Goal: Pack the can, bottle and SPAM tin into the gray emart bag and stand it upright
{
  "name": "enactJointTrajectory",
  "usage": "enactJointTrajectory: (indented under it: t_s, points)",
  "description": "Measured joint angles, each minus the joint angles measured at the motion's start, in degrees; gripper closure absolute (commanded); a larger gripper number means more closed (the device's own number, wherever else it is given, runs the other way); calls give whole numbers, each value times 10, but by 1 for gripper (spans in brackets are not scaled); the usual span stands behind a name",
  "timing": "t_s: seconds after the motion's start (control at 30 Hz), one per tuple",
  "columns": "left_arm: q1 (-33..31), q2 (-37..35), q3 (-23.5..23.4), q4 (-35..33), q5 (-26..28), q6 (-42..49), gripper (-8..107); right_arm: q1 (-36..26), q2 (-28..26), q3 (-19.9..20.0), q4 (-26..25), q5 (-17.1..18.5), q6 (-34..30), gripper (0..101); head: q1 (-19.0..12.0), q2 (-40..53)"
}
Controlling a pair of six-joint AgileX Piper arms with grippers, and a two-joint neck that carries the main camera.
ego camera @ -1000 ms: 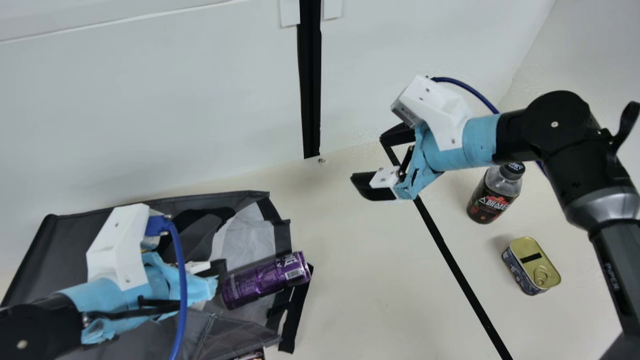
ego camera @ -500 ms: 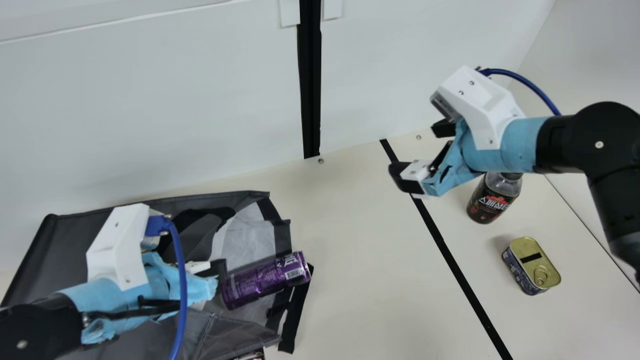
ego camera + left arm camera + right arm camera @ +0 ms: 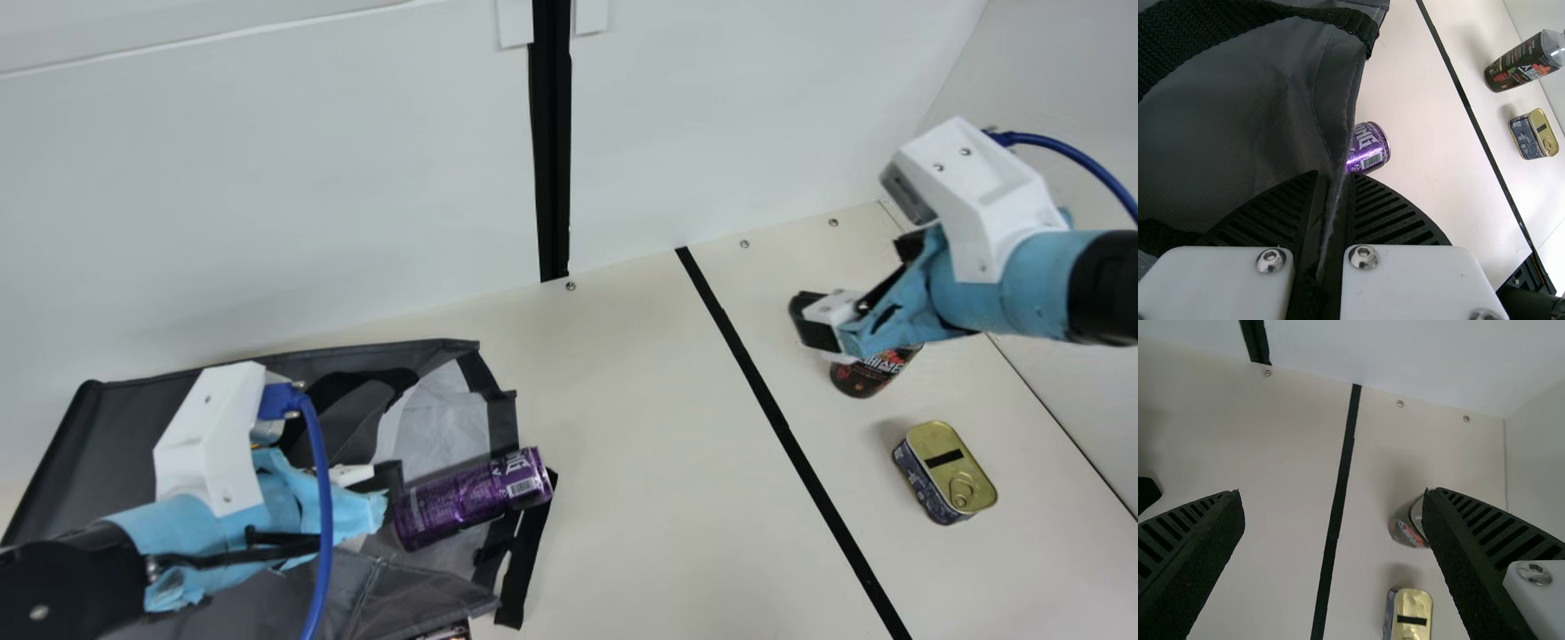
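Gray bag (image 3: 116, 427): lying at table's (image 3: 640, 498) left side
Left gripper (image 3: 1333, 175): pinching bag fabric
Can (image 3: 476, 496): poking out the mouth
Right gripper (image 3: 1333, 493): open, just swung right, so bottle (image 3: 876, 372)'s probably next
Bottle: near right edge
SPAM tin (image 3: 949, 471): ditto, unpacked

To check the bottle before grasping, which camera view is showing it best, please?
The left wrist view: the bottle loses only its top there. In the main view, the right pincer covers its upper part; in the right wrist view, a finger hides part.
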Motion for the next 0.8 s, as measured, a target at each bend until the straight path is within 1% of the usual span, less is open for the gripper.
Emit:
enactJointTrajectory:
  t_s: [0.13, 0.33, 0.5, 0.8]
  points:
    - [0, 0, 0, 0, 0, 0, 107, -18, -19, -2, -15, 22, 16, 6, 0, -1]
    - [0, 0, 0, 0, 0, 0, 107, -20, -54, 23, -44, 24, 42, 6, 0, 0]
    - [0, 0, 0, 0, 0, 0, 107, -11, -83, 44, -76, 23, 76, 6, 0, -1]
    - [0, 0, 0, 0, 0, 0, 107, 8, -116, 58, -142, 23, 143, 6, 0, 0]
